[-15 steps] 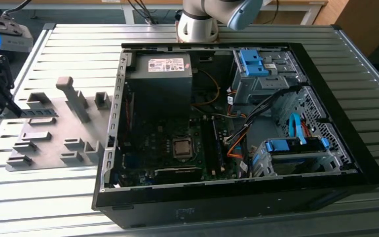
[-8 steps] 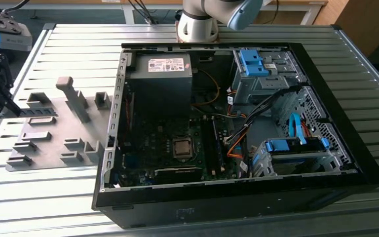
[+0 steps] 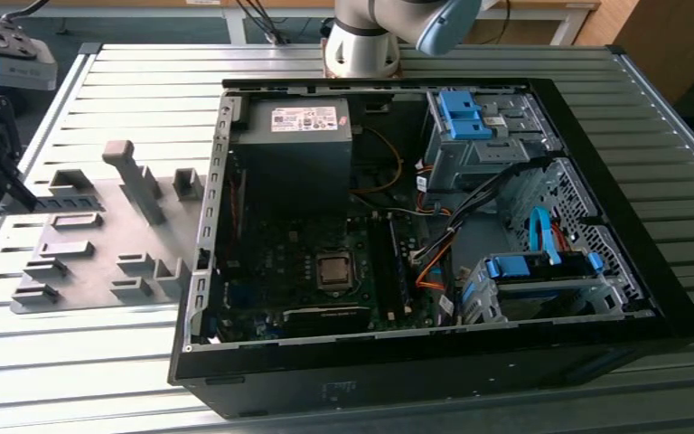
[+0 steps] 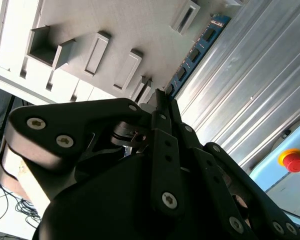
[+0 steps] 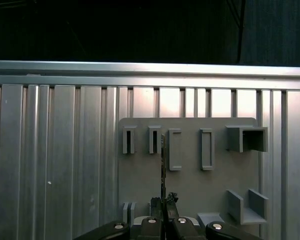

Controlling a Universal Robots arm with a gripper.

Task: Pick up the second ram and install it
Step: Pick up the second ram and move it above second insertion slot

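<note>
Gripper [image 5: 163,203] is pinched closed on the second ram [image 4: 196,50], which sits edge-on at the grey fixture plate [image 5: 190,187] near the worktop [image 5: 50,165] edge on the exterior view's left. Likely light, stiff, thin and fragile: hold the flat faces, avoid twisting.

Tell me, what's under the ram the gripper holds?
Under the ram, pinched in the gripper, lies the grey slotted plate, resting on the ribbed table. The strip of plate right beneath the ram is covered by it.
</note>
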